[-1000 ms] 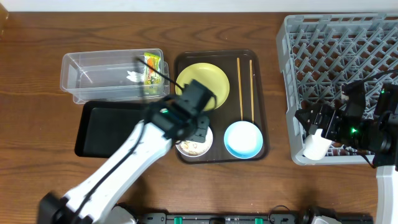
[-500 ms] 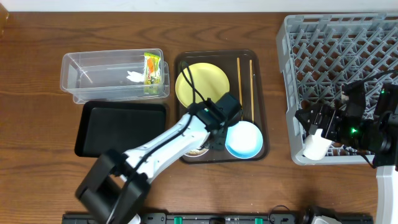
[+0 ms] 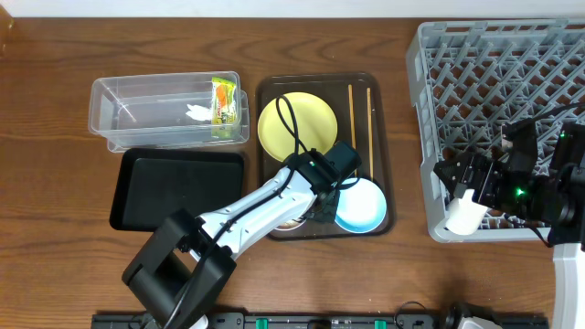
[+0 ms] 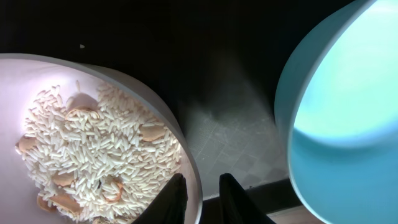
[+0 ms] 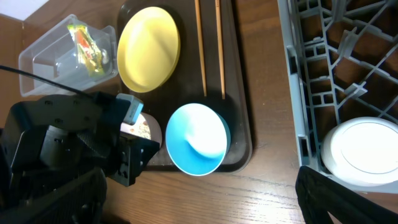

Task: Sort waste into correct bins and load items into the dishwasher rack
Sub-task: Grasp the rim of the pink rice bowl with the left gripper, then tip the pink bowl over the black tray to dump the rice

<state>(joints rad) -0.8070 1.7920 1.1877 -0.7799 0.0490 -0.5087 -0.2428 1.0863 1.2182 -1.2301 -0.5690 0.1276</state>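
Left wrist view: the left gripper, jaws slightly apart, straddles the rim of the small white bowl at lower left, so a weak pinch or tilt could spill its rice bits onto the brown tray; the right gripper's state I cannot tell.

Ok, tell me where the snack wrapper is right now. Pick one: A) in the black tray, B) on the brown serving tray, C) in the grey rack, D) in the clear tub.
D: the snack wrapper lies inside the clear tub, right beside the crumpled white scrap.
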